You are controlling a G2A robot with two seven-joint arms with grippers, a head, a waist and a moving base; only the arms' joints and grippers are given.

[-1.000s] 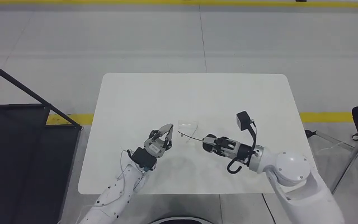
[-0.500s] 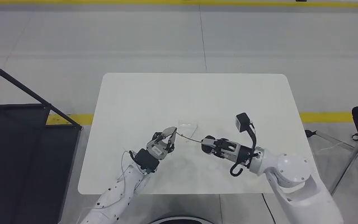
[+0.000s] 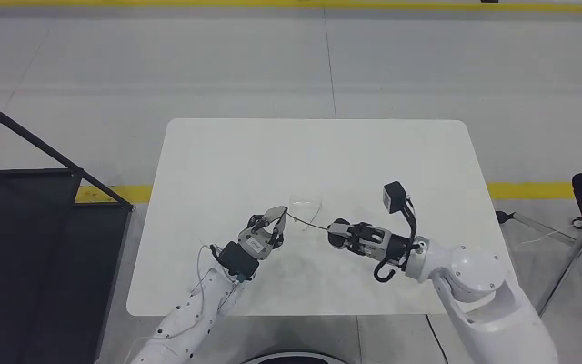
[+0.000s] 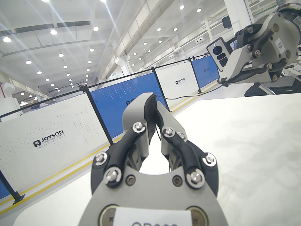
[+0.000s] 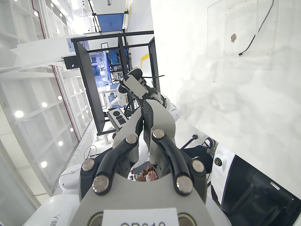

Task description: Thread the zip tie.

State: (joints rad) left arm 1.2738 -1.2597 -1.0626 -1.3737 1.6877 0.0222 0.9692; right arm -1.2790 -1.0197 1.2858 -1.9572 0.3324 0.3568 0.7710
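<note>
Mid-thread, by the look of it. Clamped shut on one end of the zip tie [image 3: 306, 224] with the left gripper [image 3: 278, 217], clamped shut on the other end with the right gripper [image 3: 331, 230]; stretched across the gap between them, apparently off the table [image 3: 409, 164], near the clear box [image 3: 306, 198]. Can't tell head from tail, nor whether the tip sits in the slot yet. Ignore the second tie [image 5: 255, 34] lying inside that box. For the feed: line up tip and slot on one axis before pushing, hold the head end rigid, advance the tail end slowly and straight, avoid bowing the strap. Regrip closer to the tip if too floppy. Watch for slip in either grip and for finger clash at close range. Stop on first resistance, recheck alignment.
</note>
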